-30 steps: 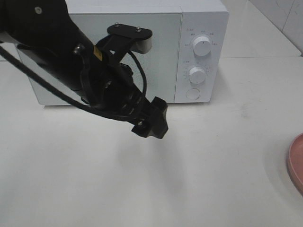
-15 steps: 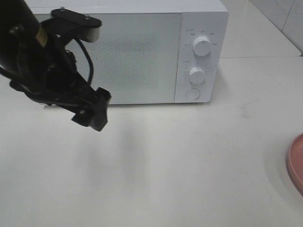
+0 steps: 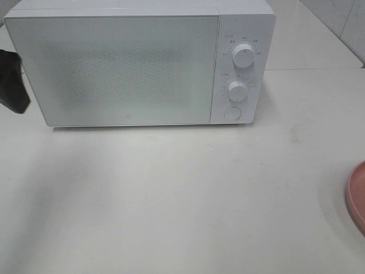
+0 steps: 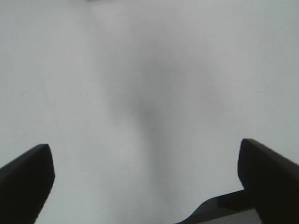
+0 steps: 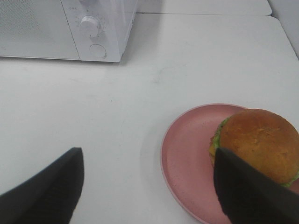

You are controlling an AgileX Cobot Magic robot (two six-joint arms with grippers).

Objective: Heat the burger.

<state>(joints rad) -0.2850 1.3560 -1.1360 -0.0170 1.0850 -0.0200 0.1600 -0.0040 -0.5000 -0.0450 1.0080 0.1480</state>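
Your left arm has swung clear of the microwave (image 3: 137,63) front; only a dark sliver remains at the high view's left edge. The door is shut and now unobstructed, but grasping the burger looks like the next step. Left gripper (image 4: 145,182): fingers wide apart, empty. Right gripper (image 5: 149,186): fingers apart, empty, hovering over the plate (image 5: 187,154). The burger (image 5: 257,142) sits upright on that plate, dome up; round, no long axis.
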